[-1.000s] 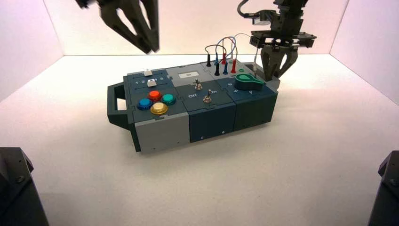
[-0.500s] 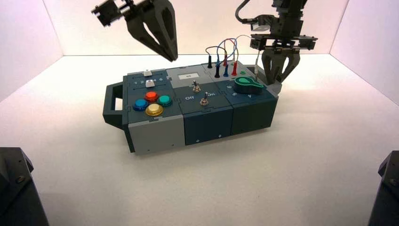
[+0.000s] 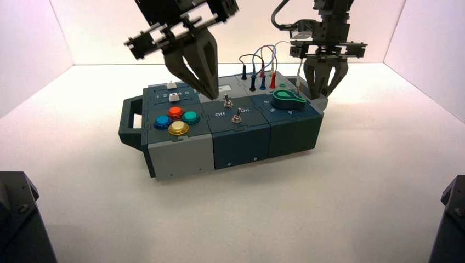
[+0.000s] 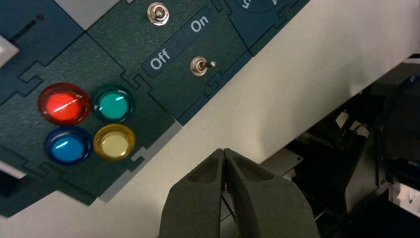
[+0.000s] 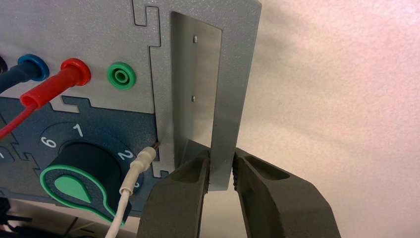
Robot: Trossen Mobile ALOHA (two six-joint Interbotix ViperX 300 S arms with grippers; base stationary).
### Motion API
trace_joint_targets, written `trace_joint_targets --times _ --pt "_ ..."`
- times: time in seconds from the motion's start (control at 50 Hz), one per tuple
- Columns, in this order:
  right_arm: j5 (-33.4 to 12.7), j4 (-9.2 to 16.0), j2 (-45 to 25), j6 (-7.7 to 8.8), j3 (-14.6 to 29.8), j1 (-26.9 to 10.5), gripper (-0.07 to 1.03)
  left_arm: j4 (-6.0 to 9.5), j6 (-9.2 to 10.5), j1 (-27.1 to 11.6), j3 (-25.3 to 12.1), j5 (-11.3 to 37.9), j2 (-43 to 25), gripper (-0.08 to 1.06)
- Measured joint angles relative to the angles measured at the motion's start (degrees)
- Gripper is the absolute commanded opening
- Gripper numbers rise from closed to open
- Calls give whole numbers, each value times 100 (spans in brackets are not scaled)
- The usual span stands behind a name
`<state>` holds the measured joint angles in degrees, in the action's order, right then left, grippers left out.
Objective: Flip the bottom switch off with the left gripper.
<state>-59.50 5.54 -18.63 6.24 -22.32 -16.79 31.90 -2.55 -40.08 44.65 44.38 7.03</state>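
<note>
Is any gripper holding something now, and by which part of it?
The right gripper clamps the bar of the box's grey handle. The left gripper is shut on nothing, above the box.

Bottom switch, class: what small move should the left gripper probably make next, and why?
Probably lower the closed left gripper beside the bottom switch on its On side. Its lever leans toward On, and the gripper hovers above the box, not touching it.
</note>
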Motion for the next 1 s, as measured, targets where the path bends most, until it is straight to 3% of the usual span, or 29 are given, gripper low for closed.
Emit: trace_joint_targets --times 0.64,1.0 --pt "-88 0 -35 0 97 -211 -2 70 -97 -272 -817 -149 -1072 -3" --pt "-88 0 -44 0 105 -220 -2 70 -114 -281 -923 -264 -1512 -3"
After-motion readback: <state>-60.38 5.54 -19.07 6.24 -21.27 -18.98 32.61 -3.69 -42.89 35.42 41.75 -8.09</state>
